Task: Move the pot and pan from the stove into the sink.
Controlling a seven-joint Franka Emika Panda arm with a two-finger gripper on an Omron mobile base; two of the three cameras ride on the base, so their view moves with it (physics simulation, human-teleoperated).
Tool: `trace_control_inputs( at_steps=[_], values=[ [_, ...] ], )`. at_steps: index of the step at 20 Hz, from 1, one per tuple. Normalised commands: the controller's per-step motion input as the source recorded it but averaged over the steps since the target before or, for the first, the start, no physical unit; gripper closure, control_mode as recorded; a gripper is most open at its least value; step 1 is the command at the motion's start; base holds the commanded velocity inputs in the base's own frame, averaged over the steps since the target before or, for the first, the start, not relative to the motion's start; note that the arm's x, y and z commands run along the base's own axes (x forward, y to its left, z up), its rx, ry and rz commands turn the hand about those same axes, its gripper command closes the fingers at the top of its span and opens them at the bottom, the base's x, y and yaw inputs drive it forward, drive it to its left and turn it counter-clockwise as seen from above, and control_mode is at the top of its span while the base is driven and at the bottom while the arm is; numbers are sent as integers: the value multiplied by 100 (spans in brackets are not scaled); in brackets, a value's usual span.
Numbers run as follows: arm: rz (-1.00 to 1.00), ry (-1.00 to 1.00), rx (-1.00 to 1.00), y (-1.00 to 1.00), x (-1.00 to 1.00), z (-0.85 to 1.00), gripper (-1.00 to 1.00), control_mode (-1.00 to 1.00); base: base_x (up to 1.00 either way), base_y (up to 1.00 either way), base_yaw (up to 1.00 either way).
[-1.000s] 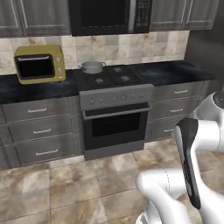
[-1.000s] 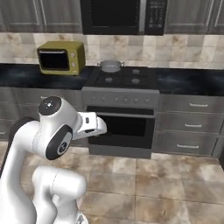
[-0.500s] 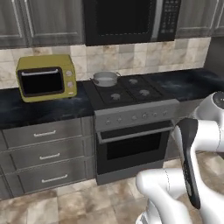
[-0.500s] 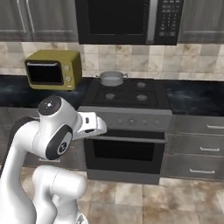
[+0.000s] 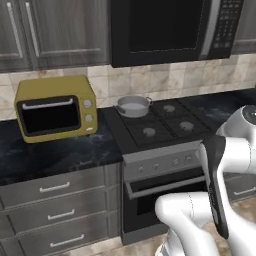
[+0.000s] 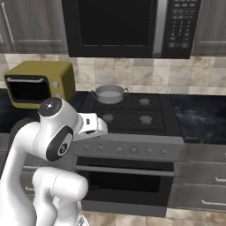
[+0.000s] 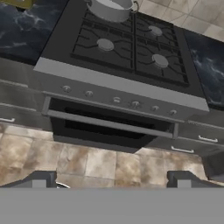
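The grey metal pot (image 5: 133, 106) is seen standing upright on the rear left burner of the black four-burner stove (image 5: 160, 127), at about ten o'clock on the cooktop; the other three burners are bare. In the right base view the pot (image 6: 109, 93) is set just in front of the tiled backsplash (image 6: 176, 79). A yellow toaster oven (image 5: 55, 107) is placed on the dark counter (image 5: 55, 155) at nine o'clock from the pot, near but apart. The gripper (image 7: 111, 178) is held released, its jaws spread wide with nothing between them, above the floor tiles (image 7: 87, 164) before the oven door (image 7: 109, 127). A black microwave (image 6: 128, 26) is mounted at twelve o'clock above the stove.
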Motion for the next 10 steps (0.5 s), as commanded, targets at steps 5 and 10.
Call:
trace_control_inputs(
  at_steps=[5,10],
  values=[
    [0,0,0,0,0,0,-100,100,54,15,0],
    [0,0,0,0,0,0,-100,100,22,7,0]
  ],
)
